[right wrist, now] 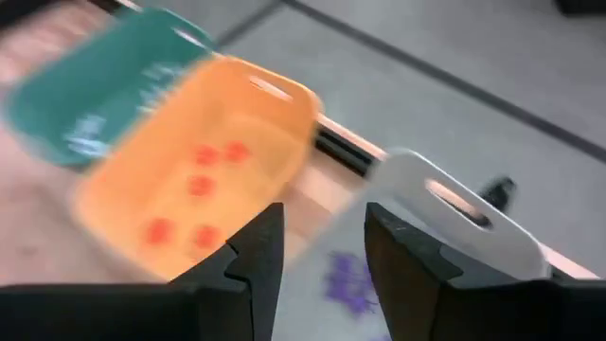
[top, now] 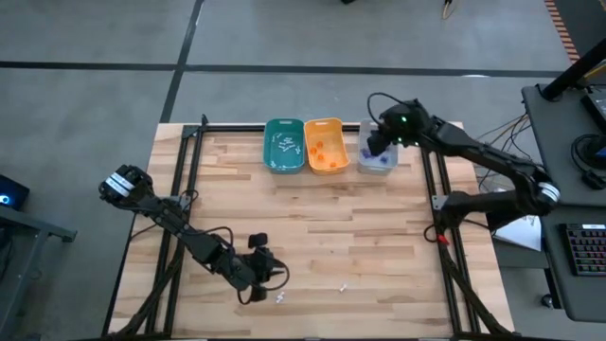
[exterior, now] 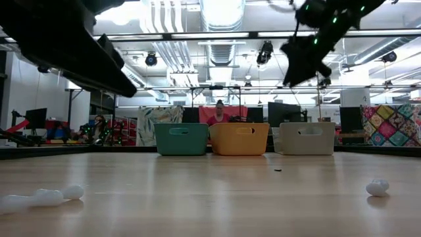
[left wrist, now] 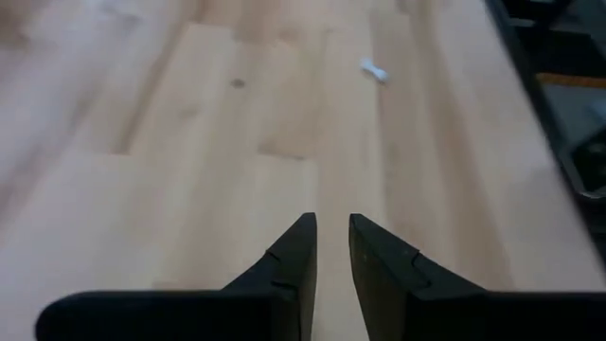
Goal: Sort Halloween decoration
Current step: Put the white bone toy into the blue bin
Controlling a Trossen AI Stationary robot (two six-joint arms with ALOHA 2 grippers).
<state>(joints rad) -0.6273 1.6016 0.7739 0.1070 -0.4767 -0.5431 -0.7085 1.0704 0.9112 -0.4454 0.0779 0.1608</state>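
While our right claw (right wrist: 317, 265) hangs open and empty over the grey bin (top: 377, 161) of purple trinkets (right wrist: 348, 279), our nearly closed, empty left claw (left wrist: 329, 251) nears two white trinkets (top: 281, 297) left on the desk (top: 379, 237).

1. I count three bins along the worktop's far edge: one teal bin (top: 283, 145), one orange bin (top: 325, 145) and one grey bin (top: 377, 157).
2. In the orange bin I make out five orange trinkets (right wrist: 202, 185).
3. The purple trinkets (right wrist: 347, 280) in the grey bin form a clump I cannot count.
4. Two white trinkets (top: 281, 296) lie loose near the worktop's near edge.
5. White pieces in the teal bin: too small to count.
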